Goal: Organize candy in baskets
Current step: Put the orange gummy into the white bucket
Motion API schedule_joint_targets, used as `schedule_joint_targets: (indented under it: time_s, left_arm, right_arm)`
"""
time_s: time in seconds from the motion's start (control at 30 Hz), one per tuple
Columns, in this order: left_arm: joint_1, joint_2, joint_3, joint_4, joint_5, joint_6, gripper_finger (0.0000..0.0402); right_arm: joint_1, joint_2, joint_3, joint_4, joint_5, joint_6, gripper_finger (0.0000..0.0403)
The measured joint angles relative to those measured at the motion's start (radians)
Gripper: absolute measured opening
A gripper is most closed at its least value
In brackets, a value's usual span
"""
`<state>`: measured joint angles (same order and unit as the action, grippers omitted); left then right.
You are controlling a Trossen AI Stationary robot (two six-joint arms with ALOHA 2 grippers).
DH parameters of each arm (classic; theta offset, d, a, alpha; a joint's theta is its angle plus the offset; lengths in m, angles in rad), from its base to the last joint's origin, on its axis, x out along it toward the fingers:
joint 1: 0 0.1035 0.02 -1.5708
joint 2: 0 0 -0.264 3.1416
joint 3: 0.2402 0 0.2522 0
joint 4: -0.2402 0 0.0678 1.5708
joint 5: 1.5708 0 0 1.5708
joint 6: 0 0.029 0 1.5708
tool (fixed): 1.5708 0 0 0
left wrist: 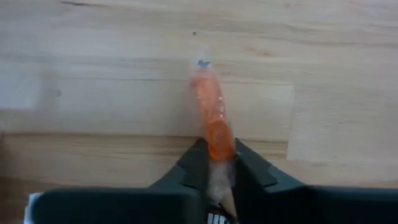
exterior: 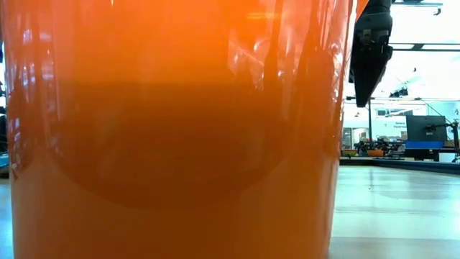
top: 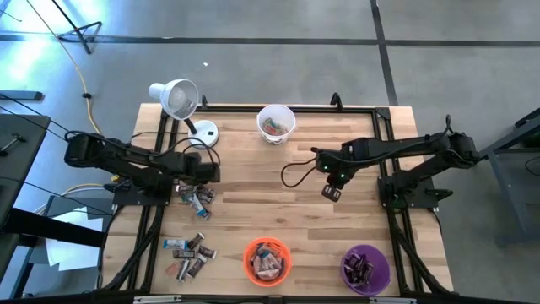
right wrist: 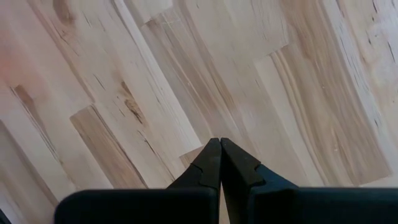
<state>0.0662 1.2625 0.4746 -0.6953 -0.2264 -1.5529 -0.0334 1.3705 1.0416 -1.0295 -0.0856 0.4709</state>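
My left gripper is shut on a red-pink wrapped candy, left of the table's middle. Loose candies lie in two heaps: one just near my left gripper, one by the near left edge. The white basket stands at the far edge with candy inside, the orange basket and the purple basket at the near edge, both with candy. The orange basket's wall fills the low view. My right gripper is shut and empty, over bare wood right of centre. My left gripper pinches the red-pink candy by one end between its two fingers. The candy sticks out past the fingertips, its twisted far end free. It still rests on the wood.
A white desk lamp stands at the far left corner on its round base. A black cable loops in the air from my right arm's wrist. Bare wood lies between the white basket and the two near baskets.
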Motion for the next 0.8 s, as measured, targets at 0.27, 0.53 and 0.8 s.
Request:
schedule_joint_targets:
  time_s: [0.27, 0.53, 0.8]
  left_arm:
    - [-0.003, 0.003, 0.072, 0.014, 0.065, 0.078, 0.0008]
    - [-0.023, 0.002, 0.259, 0.014, 0.013, 0.237, 0.0002]
    - [0.014, 0.001, 0.483, 0.075, -0.214, 0.496, 0.0001]
  right_arm:
    - [0.000, 0.000, 0.000, 0.003, 0.000, 0.024, 0.0000]
    - [0.000, 0.000, 0.000, 0.002, 0.000, 0.074, 0.0000]
    - [0.000, 0.000, 0.000, 0.003, 0.003, 0.107, 0.0000]
